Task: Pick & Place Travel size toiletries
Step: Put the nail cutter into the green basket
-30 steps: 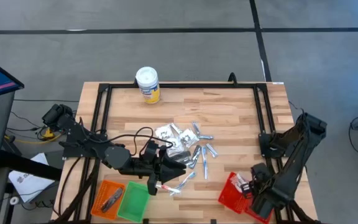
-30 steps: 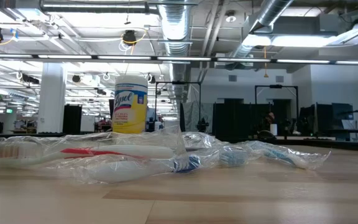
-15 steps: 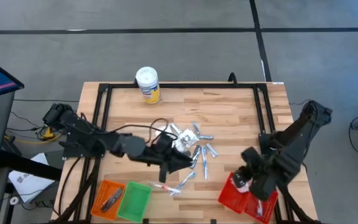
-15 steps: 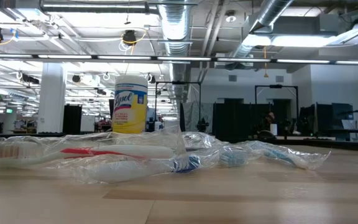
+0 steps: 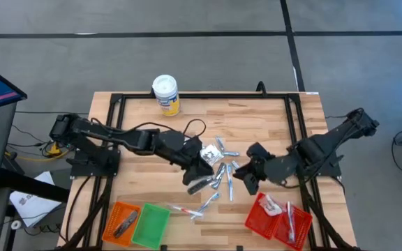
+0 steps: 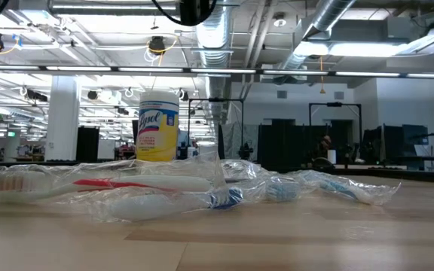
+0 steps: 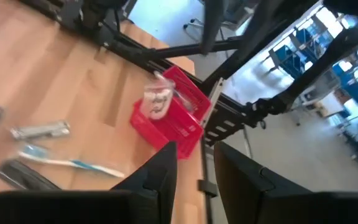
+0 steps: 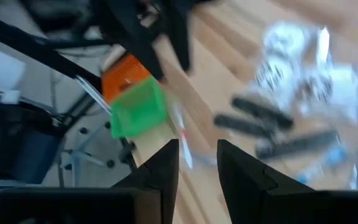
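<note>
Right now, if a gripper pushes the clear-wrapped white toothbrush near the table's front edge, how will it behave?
The clear-wrapped white toothbrush lies flat and long, so it would probably slide or pivot, not roll. Its loose crinkled wrapper looks floppy and slick; fingers might catch film alone. It looks light and may drag the neighbouring wrapped brush, since the wrappers seem to touch.

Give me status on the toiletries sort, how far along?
Done: a few packets lie in the red basket, something dark in the orange basket. In hand: nothing; left tool and right tool, both open, hover by the pile. Left: most toiletries lie on the table, plus wrapped toothbrushes near the green basket.
</note>
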You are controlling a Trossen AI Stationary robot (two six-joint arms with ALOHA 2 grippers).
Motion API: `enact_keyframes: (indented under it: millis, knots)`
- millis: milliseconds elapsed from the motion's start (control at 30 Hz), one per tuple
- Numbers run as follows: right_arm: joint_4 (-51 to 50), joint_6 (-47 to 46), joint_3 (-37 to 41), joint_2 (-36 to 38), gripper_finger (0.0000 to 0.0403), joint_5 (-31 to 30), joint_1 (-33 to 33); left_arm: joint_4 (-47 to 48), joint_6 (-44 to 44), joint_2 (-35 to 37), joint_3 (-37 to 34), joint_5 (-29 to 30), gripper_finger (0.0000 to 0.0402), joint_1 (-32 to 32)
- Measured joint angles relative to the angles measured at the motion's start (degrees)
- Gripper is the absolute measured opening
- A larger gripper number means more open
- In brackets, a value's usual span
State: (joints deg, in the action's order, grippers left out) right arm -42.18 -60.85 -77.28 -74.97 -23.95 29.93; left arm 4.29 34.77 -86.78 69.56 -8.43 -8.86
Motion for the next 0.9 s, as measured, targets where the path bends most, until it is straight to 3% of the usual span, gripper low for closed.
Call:
enact_keyframes:
  millis: [233, 500, 700, 900]
  knots:
    - [3.91, 7.05, 0.00, 3.32, 0.0102, 0.25, -2.89, 0.83, -17.16, -2.16, 0.07, 1.57, 0.0099, 0.26]
    - [4.71, 7.46, 0.00, 8.76, 0.0102, 1.62, -5.85, 1.03, -27.62, -10.18, 0.24, 0.44, 0.0099, -0.22]
    - [4.44, 7.80, 0.00, 11.38, 0.0102, 1.60, -6.83, 2.62, -16.61, -12.34, 0.24, 0.76, 0.0099, 0.37]
    - [4.56, 10.27, 0.00, 10.24, 0.0102, 1.63, -6.26, 9.47, -10.22, -10.12, 0.24, 8.65, 0.0099, 0.72]
